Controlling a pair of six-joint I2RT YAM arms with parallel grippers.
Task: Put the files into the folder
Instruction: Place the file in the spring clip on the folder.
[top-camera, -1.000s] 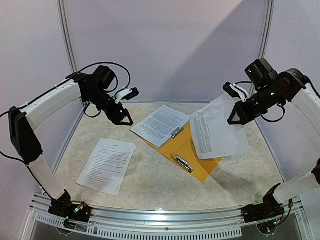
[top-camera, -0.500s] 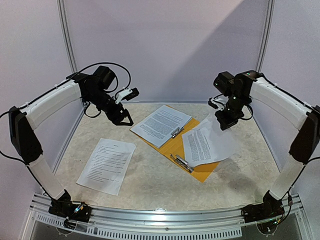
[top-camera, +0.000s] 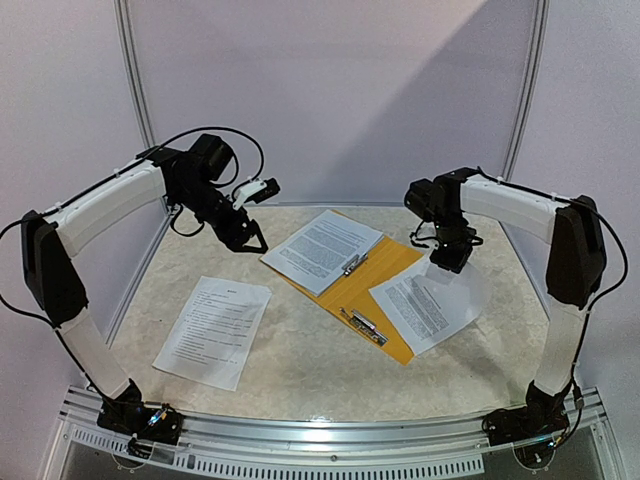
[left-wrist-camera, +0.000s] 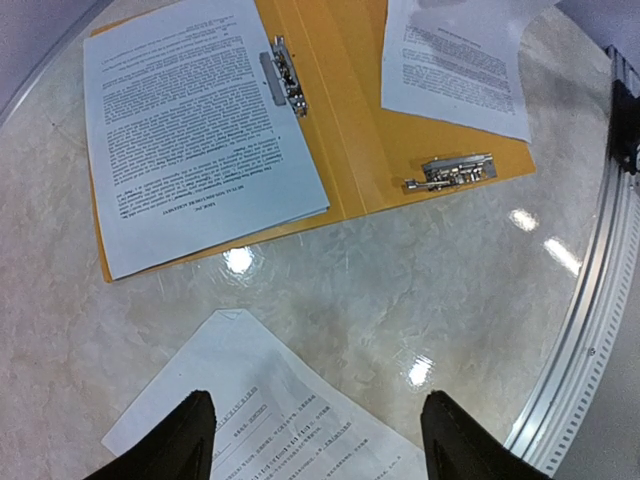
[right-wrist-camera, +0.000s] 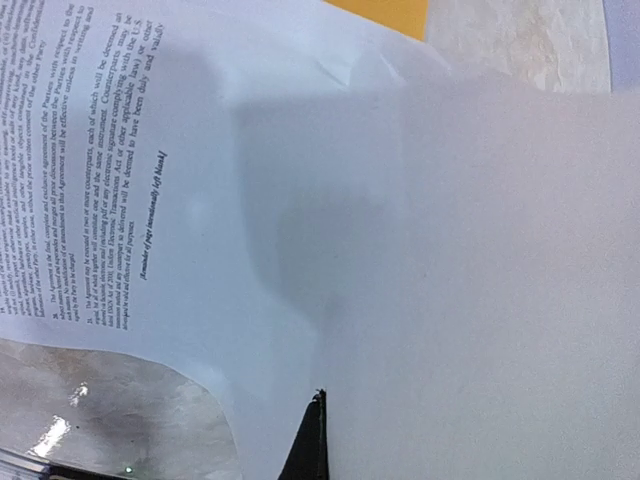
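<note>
The right hand (top-camera: 449, 262) is pinched shut on a sheet (top-camera: 432, 308), lowering it onto the open folder's (top-camera: 375, 283) right half, part overhanging toward the table's (top-camera: 300, 370) right edge. Next it likely needs squaring, then release. Left half carries another sheet (top-camera: 322, 249). The left hand (top-camera: 250, 238) hovers wide; a third sheet (top-camera: 213, 330) waits near the left edge.

Open folder (top-camera: 372, 290), right end effector (top-camera: 450, 262) pinching sheet (top-camera: 432, 306)

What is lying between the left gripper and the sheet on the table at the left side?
Nothing visible. The left gripper hangs open above the loose sheet, and the left wrist view shows only bare table around that sheet.
</note>
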